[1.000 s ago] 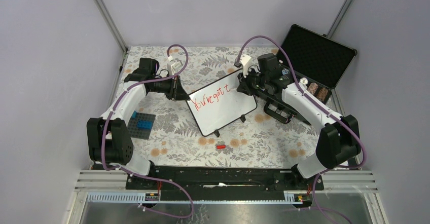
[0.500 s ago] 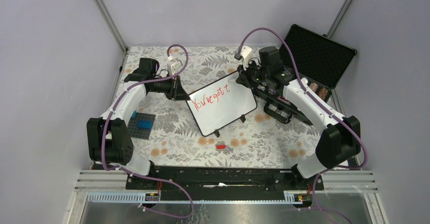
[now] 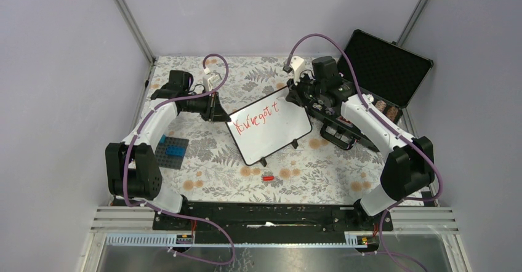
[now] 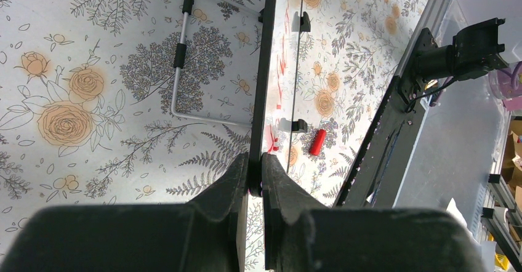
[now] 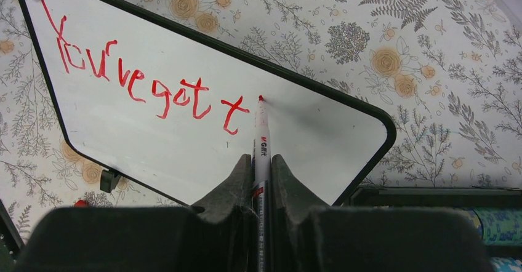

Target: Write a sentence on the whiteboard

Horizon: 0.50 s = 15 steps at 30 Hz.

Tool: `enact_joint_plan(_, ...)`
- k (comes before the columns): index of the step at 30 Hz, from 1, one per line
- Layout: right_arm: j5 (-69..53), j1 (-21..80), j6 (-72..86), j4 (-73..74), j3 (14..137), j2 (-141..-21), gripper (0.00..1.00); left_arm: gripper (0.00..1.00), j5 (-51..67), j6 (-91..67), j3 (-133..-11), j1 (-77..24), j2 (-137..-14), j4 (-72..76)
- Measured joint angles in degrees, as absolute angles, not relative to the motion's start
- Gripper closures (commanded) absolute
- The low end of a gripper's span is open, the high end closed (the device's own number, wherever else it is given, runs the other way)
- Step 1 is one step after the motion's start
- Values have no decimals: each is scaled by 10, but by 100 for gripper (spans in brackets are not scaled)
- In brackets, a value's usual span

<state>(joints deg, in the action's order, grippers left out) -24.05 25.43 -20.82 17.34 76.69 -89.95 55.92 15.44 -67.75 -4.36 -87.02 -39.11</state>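
The whiteboard (image 3: 274, 138) stands tilted on the floral table. Red text (image 3: 253, 117) on it reads "You've got t". My left gripper (image 3: 220, 113) is shut on the board's left edge, which is seen edge-on between the jaws in the left wrist view (image 4: 255, 161). My right gripper (image 3: 301, 96) is shut on a white marker with a red tip (image 5: 261, 143). The tip is over the board (image 5: 184, 143), just right of the last "t" (image 5: 231, 113) and near the far rim. I cannot tell whether it touches.
A red marker cap (image 3: 268, 177) lies on the table in front of the board and also shows in the left wrist view (image 4: 317, 141). An open black case (image 3: 381, 69) stands at the back right. A grey plate with blue bricks (image 3: 171, 151) lies at the left.
My right gripper has shifted slightly up and back toward the far edge of the board with the marker. The text is unchanged. The left arm and the board have not moved.
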Motion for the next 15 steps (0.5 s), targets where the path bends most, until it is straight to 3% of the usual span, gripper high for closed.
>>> enact_joint_plan(15,-241,254,-212,173,717,-882,100,100,559,154,-677,-44,-871,-391)
